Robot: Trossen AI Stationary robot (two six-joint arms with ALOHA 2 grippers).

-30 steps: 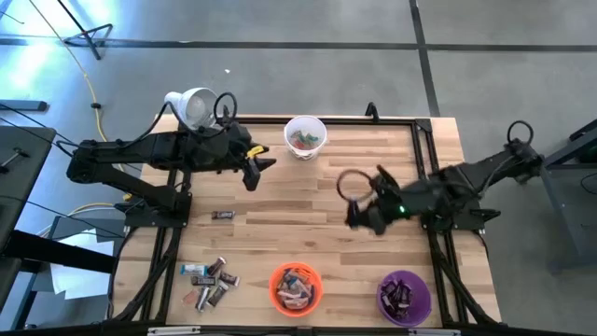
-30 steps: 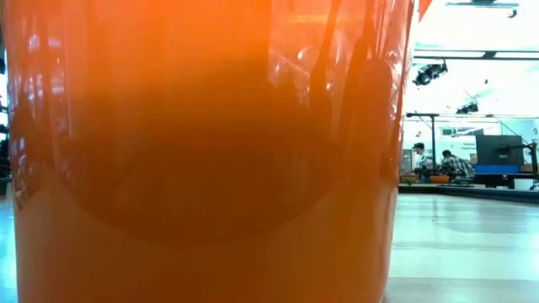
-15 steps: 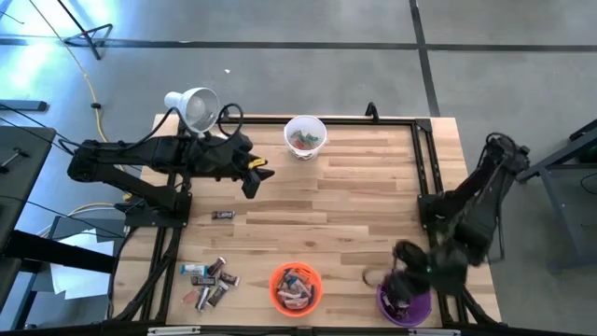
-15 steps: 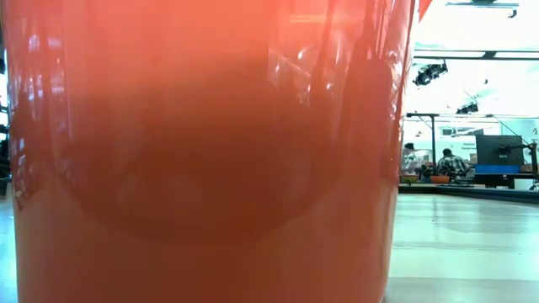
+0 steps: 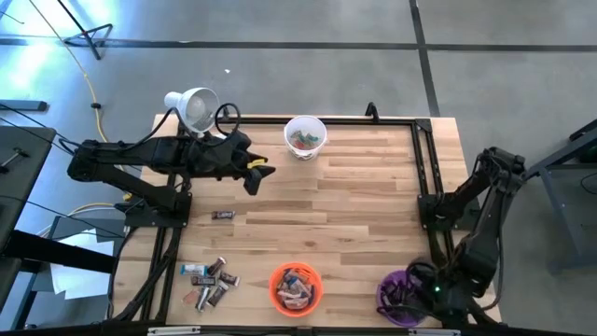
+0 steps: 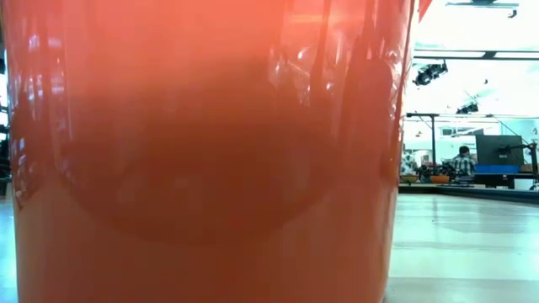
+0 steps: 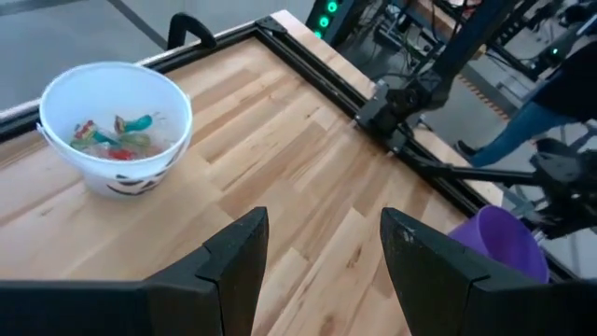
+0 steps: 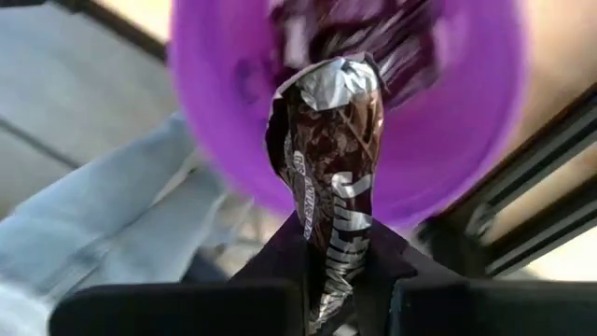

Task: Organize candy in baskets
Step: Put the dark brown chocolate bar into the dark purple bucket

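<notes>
My right gripper (image 8: 338,247) hangs over the purple basket (image 8: 205,140) at the table's near right corner (image 5: 399,299), shut on a dark brown candy bar (image 8: 328,149) with a silvery crimped end. More dark candy lies inside that basket. My left gripper (image 7: 322,257) stands open and empty above the table's far left (image 5: 254,175), facing the white basket (image 7: 112,121), which holds a few colourful pieces. The orange basket (image 5: 296,287) with candy stands at the near edge and fills the low view (image 6: 202,151). A pile of loose candy (image 5: 210,278) and a single piece (image 5: 222,216) lie on the left. My right gripper pinches the dark brown bar near one end (image 8: 326,213) between its two fingers. The rest of the bar sticks out past the fingertips, silvery end foremost. The fingers slant steeply down from above. The bar is lifted clear, over the purple basket's mouth.
A white desk lamp (image 5: 191,107) stands at the far left corner behind my left arm. A black frame rail (image 7: 326,79) runs along the table's far and right edges. A person's leg in jeans (image 8: 103,215) shows beyond the table's near edge. Bare wood (image 5: 354,205) lies mid-table.
My right gripper has swung from the middle of the table toward the near right corner, going down and tipping steeply downward, and now hangs over the purple basket with the candy bar still in its fingers.
</notes>
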